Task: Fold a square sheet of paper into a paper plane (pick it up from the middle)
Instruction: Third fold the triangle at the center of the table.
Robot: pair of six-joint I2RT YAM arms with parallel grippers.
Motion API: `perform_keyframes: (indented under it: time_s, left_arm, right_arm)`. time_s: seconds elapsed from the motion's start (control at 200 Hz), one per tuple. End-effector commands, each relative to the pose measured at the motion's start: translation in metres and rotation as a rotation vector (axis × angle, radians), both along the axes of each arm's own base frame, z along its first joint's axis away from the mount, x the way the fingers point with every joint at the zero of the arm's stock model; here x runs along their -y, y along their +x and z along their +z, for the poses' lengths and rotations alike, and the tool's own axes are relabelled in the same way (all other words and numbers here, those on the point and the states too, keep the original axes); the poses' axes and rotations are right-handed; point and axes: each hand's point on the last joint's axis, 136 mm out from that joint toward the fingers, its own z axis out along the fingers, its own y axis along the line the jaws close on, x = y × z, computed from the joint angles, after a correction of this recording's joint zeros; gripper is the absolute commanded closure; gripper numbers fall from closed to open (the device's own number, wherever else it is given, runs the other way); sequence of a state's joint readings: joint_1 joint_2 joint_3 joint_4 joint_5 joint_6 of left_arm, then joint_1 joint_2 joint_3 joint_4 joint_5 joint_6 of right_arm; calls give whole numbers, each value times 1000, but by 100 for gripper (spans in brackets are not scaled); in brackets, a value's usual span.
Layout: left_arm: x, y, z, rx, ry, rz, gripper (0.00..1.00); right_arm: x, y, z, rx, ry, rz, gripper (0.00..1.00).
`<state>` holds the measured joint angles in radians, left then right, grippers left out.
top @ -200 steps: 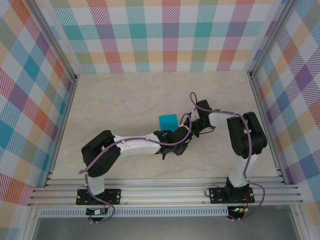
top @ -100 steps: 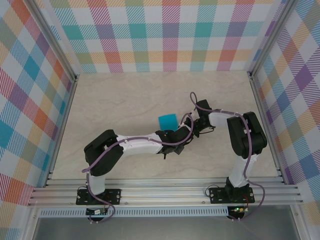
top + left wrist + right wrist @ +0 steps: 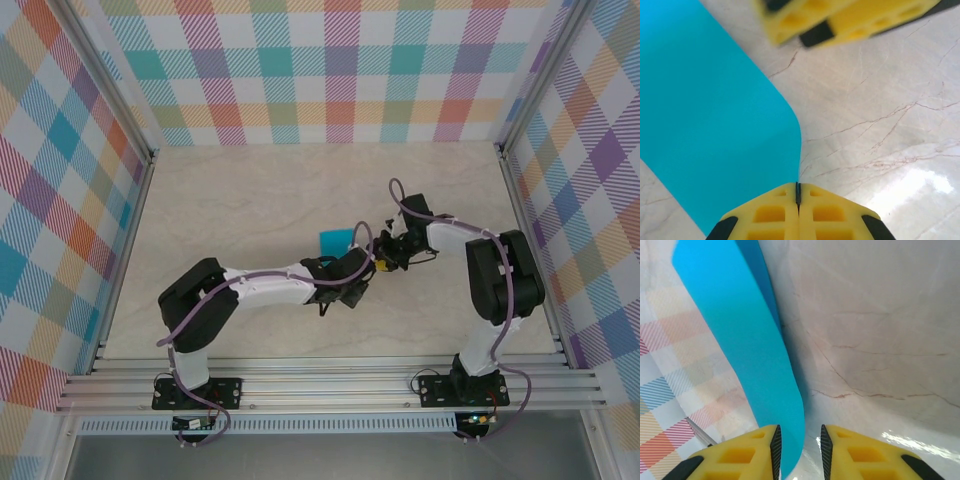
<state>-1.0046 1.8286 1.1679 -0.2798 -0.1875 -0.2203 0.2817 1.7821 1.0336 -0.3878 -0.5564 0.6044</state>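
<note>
While left end effector (image 3: 798, 192) clamps it, paper (image 3: 715, 115) curves.

A pale cream surface (image 3: 250, 200) veined like marble lies inside walls (image 3: 340, 70) of pastel plaid in teal, orange, pink and purple. Aluminium posts (image 3: 110, 90) frame the corners, ribbed aluminium rails (image 3: 330, 385) run along the near edge, and overhead light glares off the surface.

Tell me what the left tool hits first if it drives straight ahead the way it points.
Probably the right tool, which sits straight ahead, though depth is unclear. The left tool itself is shut on the teal paper sheet.
</note>
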Motion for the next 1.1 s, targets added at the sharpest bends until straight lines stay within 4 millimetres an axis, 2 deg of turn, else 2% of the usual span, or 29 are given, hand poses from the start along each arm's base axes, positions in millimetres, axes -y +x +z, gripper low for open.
perform_keyframes:
  time_s: [0.0,0.165,0.575,0.94,1.095]
  left_arm:
    - [5,-2,21,-84,-172,-4,100]
    - [-1,-1,24,-160,-257,-5,100]
    - [-13,8,22,-309,-386,2,100]
    - [-16,10,16,-352,-394,7,100]
    - [-20,12,14,-356,-389,19,100]
  right_arm:
    - [0,11,19,75,4,22,73]
    - [-23,15,30,92,136,67,83]
    - [-48,36,15,59,125,122,88]
    - [-60,47,-15,12,55,170,89]
    - [-56,45,-35,-16,-20,187,89]
